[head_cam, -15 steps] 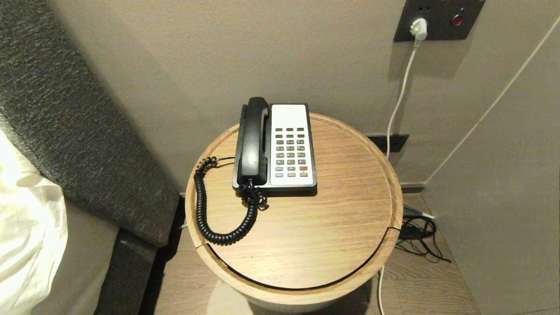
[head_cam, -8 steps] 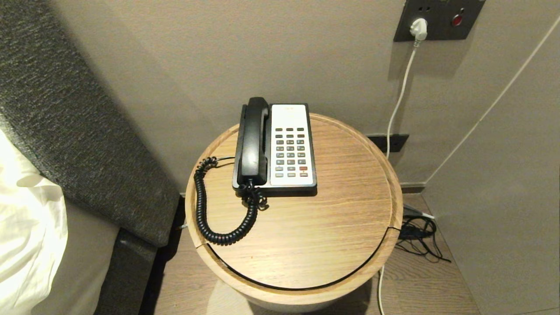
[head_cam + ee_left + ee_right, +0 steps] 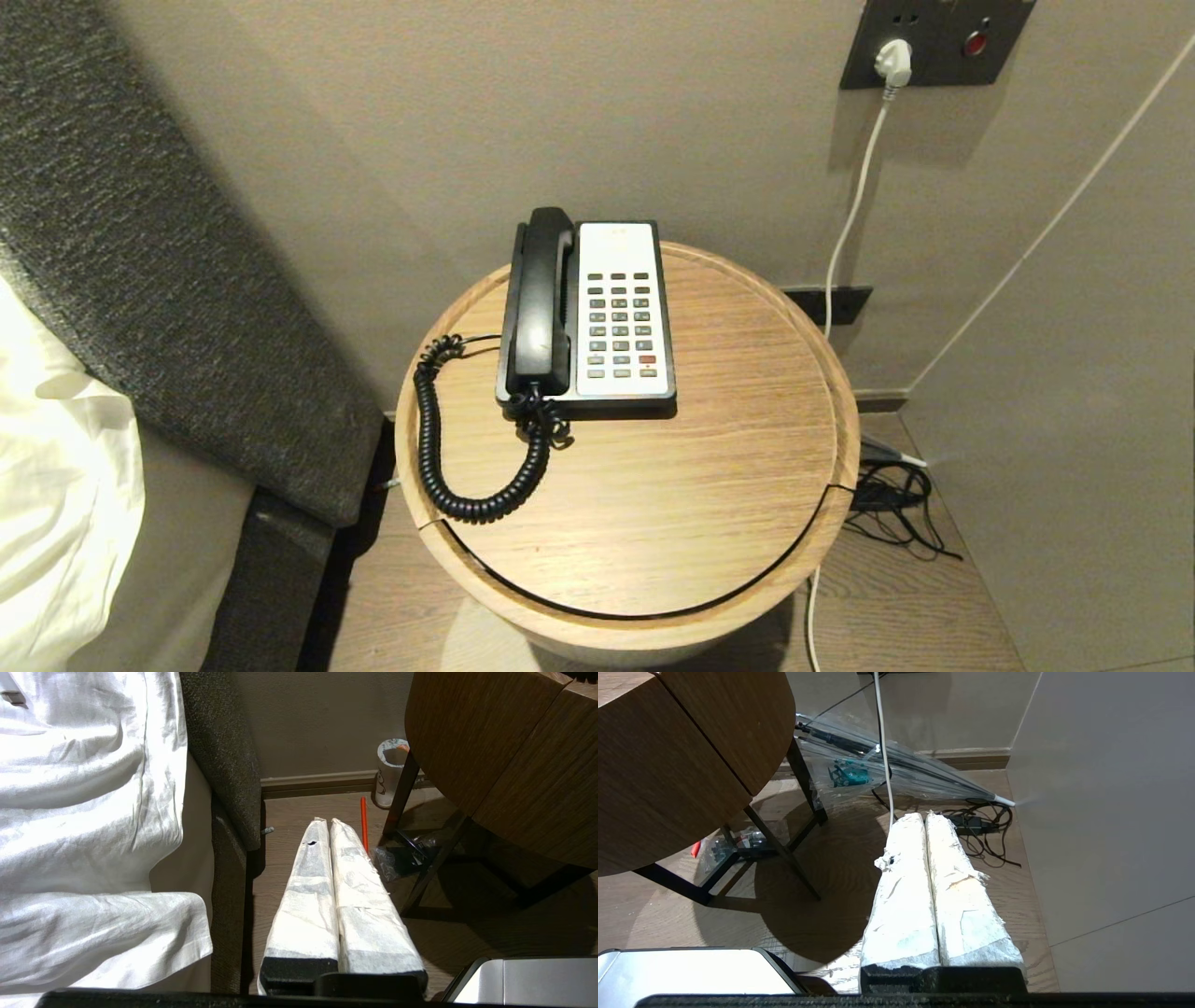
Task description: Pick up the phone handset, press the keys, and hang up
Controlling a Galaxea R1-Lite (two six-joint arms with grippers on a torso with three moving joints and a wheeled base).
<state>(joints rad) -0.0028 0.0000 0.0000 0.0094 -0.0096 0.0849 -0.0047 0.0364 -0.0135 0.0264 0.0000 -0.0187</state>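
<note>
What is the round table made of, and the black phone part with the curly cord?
The round table looks like light wood, or a wood veneer: matte, with fine grain lines across its top. The long black phone handset looks like smooth hard plastic with a faint sheen. Its black coiled cord seems rubbery plastic.

We saw a long black plastic handset (image 3: 540,299), dark grey keys (image 3: 619,322) with one red on a white faceplate, and a round, light wood-grained worktop (image 3: 709,467).
</note>
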